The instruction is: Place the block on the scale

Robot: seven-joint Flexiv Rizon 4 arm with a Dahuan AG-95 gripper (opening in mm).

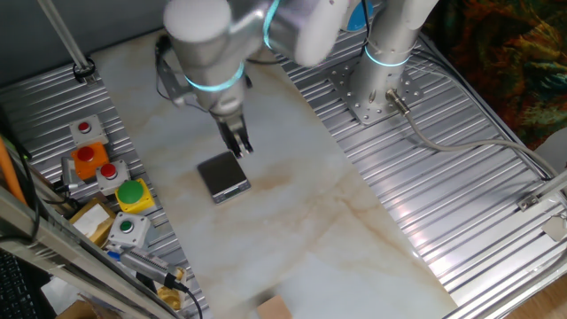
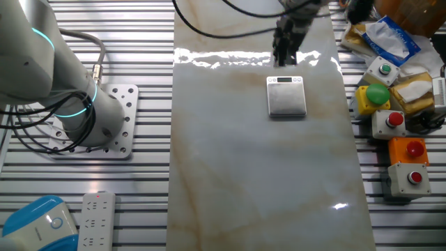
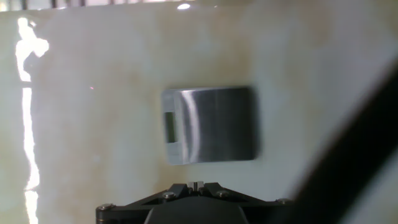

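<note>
The scale (image 1: 223,175) is a small flat square with a dark grey top and lies on the pale marble board; it also shows in the other fixed view (image 2: 287,96) and in the hand view (image 3: 210,124). My gripper (image 1: 241,146) hangs high above the board, just beyond the scale's far edge, also seen in the other fixed view (image 2: 284,54). In the hand view its fingertips (image 3: 196,185) meet with nothing between them. The block (image 1: 275,307), a light tan wooden cube, sits at the board's near edge, far from the gripper. It is out of view in the other two views.
Grey boxes with red (image 1: 86,131), orange (image 1: 89,162) and green (image 1: 133,195) buttons stand beside the board; they show in the other fixed view too (image 2: 390,122). The arm's base (image 2: 90,118) is bolted to the ribbed metal table. A power strip (image 2: 97,219) lies at the near corner.
</note>
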